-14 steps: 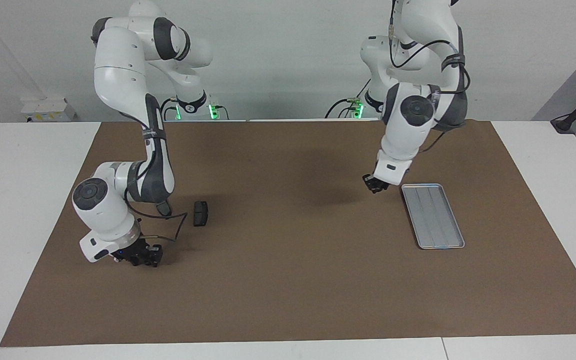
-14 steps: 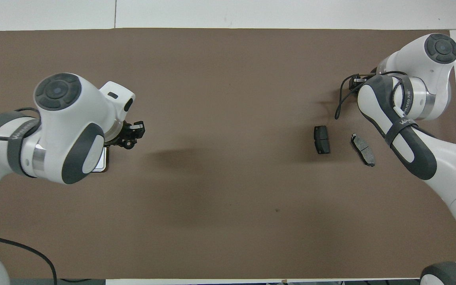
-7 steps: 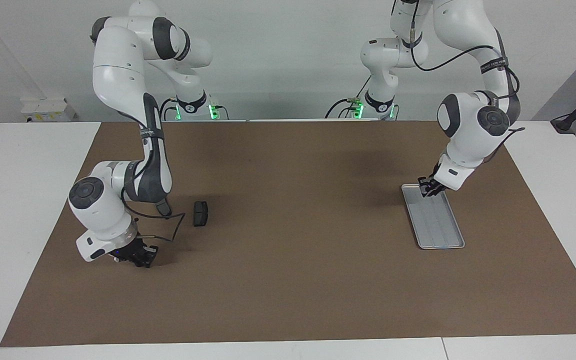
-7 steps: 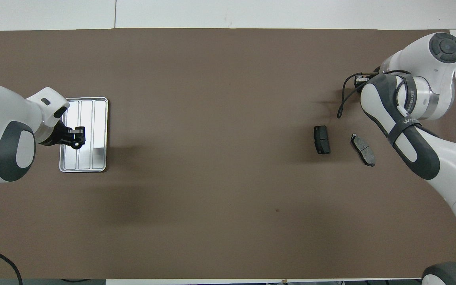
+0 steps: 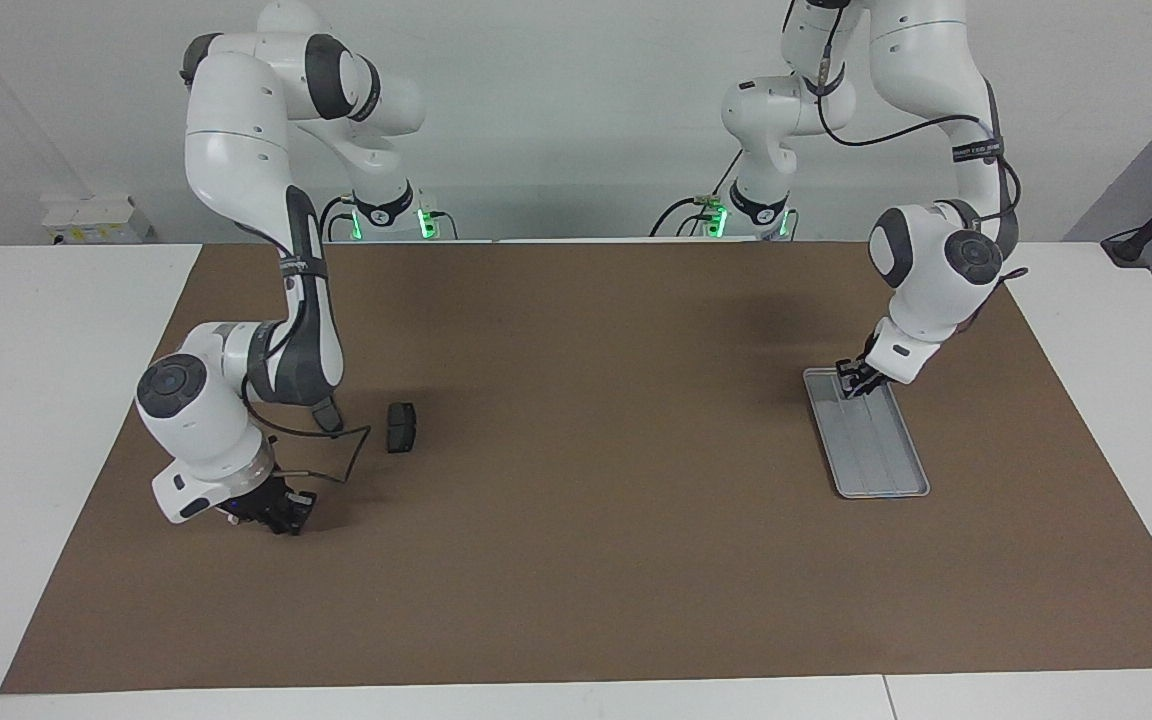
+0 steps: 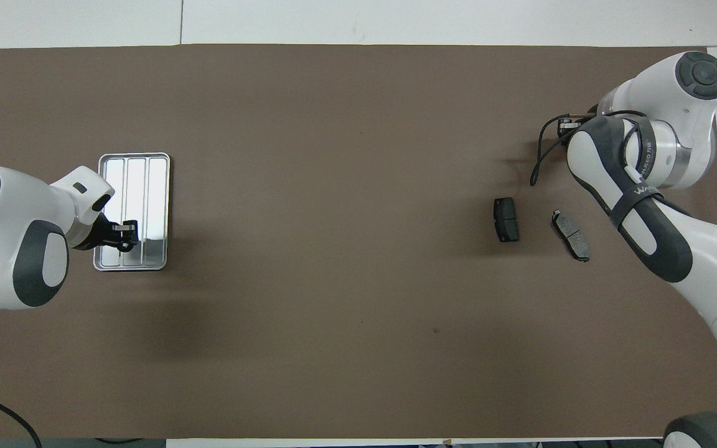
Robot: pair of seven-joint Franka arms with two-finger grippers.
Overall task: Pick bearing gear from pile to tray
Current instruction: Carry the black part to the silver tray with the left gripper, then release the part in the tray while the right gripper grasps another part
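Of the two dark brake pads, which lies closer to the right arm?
The flatter, slanted brake pad, nearest the right arm's dark link; the blockier pad lies toward the table's middle.

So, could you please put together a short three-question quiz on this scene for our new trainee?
1. True or false: the left gripper is over the tray.
2. How many brake pads does the overhead view show on the brown mat?
3. The right gripper is: A) high above the tray, B) low over the mat at the right arm's end of the table, C) on a brake pad.

Key: 1 true; 2 two; 3 B.
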